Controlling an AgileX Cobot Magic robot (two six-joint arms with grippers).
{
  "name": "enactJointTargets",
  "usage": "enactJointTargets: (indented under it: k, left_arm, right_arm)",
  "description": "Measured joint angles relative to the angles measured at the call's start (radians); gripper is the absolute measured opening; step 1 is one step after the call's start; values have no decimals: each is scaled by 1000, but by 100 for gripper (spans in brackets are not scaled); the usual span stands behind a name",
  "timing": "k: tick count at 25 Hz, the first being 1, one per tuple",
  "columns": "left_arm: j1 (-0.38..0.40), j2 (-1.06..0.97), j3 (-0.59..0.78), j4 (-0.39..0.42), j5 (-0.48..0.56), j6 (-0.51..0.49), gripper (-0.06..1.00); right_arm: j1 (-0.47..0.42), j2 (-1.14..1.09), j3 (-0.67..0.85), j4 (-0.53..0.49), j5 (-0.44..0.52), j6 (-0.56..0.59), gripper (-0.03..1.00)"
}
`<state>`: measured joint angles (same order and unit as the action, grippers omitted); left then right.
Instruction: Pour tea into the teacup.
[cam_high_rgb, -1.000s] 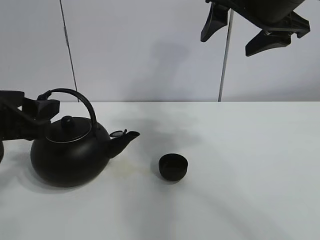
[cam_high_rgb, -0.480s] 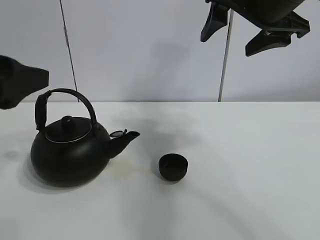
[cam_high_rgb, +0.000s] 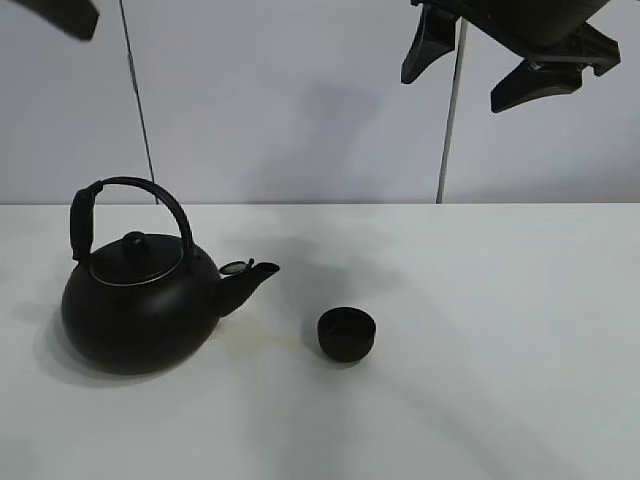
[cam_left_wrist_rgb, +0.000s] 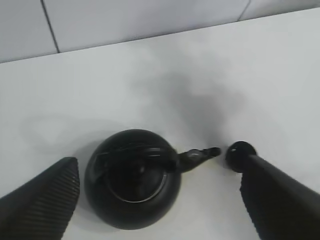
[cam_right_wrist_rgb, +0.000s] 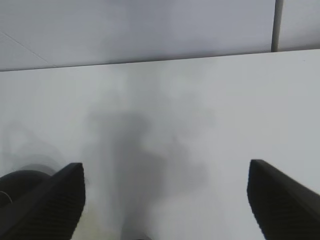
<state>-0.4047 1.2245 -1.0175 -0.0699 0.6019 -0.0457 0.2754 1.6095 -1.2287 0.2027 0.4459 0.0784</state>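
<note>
Matt black teacup (cam_high_rgb: 347, 333), satin black kettle (cam_high_rgb: 140, 310), smooth white table (cam_high_rgb: 480, 380).

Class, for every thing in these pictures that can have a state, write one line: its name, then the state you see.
kettle: upright on the table, lid on, handle raised, spout toward the teacup, not held.
teacup: upright, apart from the kettle; contents cannot be told.
left gripper: open, empty, high above the kettle.
right gripper: open, empty, raised well above the table.
table: white; a faint stain between kettle and teacup.
</note>
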Motion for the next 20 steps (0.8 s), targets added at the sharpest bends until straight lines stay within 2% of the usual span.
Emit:
enactJointTargets:
  k: [4, 9, 13, 17, 20]
  left_arm:
    - [0, 112, -207, -154, 185, 64, 63]
    - [0, 308, -388, -212, 316, 59, 63]
    - [0, 422, -443, -262, 345, 56, 63]
    - [0, 478, -446, -326, 349, 54, 63]
    - [0, 485, -446, -345, 348, 54, 63]
  right_arm:
    - [0, 0, 0, 0, 0, 0, 61]
    - [0, 0, 0, 0, 0, 0, 61]
    - [0, 0, 0, 35, 12, 15, 61]
    - [0, 0, 0, 122, 104, 53, 61]
    - [0, 0, 0, 153, 163, 61, 61]
